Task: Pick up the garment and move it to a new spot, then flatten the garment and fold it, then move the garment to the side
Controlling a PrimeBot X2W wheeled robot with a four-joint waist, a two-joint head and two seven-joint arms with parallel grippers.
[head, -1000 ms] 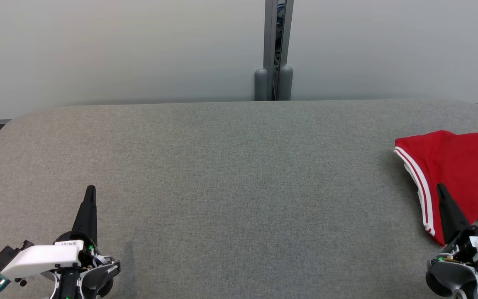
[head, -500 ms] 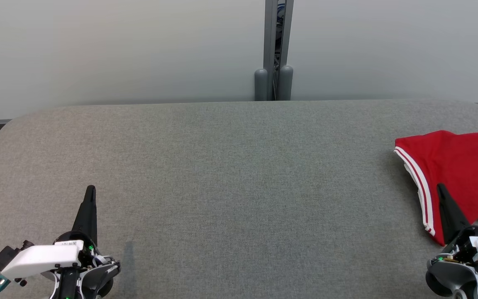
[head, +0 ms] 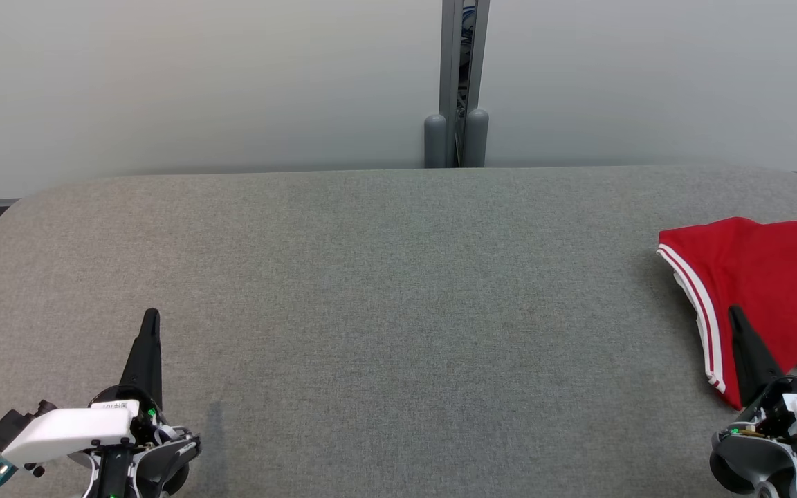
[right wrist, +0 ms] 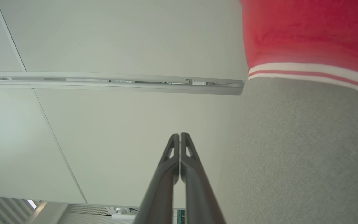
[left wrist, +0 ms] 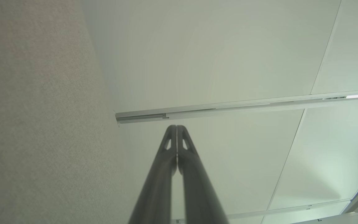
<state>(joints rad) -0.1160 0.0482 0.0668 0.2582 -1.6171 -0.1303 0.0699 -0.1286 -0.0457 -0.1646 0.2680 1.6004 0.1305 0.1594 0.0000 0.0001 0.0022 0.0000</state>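
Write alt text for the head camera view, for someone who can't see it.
A red garment with white-striped trim lies at the far right of a grey fabric-covered table, cut off by the frame. The left gripper and right gripper sit shut at the bottom corners, the right one's tip overlapping the garment.

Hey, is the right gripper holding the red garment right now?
No, in the right wrist view the right gripper is shut on nothing, and the red garment lies apart from its fingertips.
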